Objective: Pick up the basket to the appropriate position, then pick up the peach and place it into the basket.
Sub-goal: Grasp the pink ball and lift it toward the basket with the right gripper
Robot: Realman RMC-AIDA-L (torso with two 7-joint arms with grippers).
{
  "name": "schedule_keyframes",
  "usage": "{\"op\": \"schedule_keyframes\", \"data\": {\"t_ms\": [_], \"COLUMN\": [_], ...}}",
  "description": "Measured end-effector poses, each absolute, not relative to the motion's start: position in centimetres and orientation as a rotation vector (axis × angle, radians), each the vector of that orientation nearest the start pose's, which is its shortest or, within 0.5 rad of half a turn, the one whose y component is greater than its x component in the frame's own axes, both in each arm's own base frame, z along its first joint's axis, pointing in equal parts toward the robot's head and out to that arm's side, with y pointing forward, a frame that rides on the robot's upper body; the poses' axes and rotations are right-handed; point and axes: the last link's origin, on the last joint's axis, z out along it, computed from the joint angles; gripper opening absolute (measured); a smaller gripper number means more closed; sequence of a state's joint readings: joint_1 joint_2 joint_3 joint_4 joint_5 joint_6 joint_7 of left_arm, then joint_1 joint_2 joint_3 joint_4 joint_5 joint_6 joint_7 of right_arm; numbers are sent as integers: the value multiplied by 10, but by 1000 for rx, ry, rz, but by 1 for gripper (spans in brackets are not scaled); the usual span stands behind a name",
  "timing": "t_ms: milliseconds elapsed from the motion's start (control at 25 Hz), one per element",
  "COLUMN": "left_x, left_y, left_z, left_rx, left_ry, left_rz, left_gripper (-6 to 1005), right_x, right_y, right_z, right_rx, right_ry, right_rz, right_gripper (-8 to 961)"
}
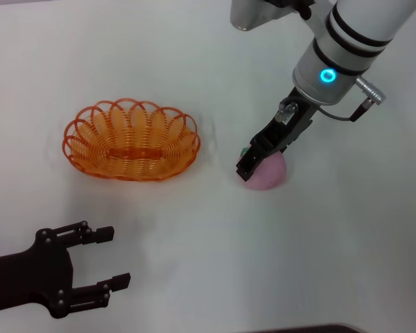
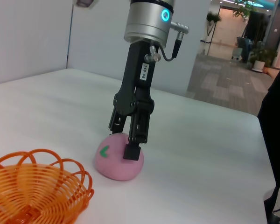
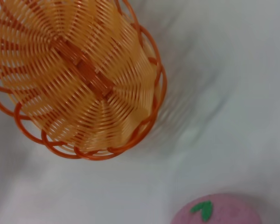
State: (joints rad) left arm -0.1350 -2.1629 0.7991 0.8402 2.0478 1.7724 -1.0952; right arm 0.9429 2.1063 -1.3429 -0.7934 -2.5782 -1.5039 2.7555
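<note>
The pale pink peach (image 1: 270, 177) rests on the white table right of centre, its green stem mark showing in the left wrist view (image 2: 104, 150). My right gripper (image 1: 253, 170) reaches down over it, open, one finger on each side of the fruit's upper half (image 2: 123, 142). The orange looped basket (image 1: 132, 141) sits on the table left of the peach, apart from it, with nothing inside. My left gripper (image 1: 121, 257) hovers open near the front left edge, holding nothing. The right wrist view shows the basket (image 3: 79, 79) and the peach's top (image 3: 217, 212).
The white table (image 1: 215, 250) carries only the basket and the peach. In the left wrist view, grey partition walls (image 2: 32, 37) stand behind the table and an office floor (image 2: 224, 84) lies beyond its far edge.
</note>
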Motion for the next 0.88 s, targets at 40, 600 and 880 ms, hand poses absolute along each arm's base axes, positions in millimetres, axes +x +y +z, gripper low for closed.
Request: {"op": "schedule_keyframes", "data": {"t_ms": [40,600,880], "left_x": [-315,-314,-315], "left_y": [197,198,197], "left_z": [-18,-18,-18], "left_rx": [-2858,-2857,-2851], "left_ry": [-485,-484,-490], "left_rz": [-651,-652,-652], "left_gripper": [746,745,745], "right_x": [163,164,165], "right_y": [372,375,373], "right_z": [-64,-60,-53], "right_rx": [-2570,-2547,-2566], "right_ry": [1326,1352,1353], "right_rz": [-676,-653,-638], "right_gripper": [906,644,404]}}
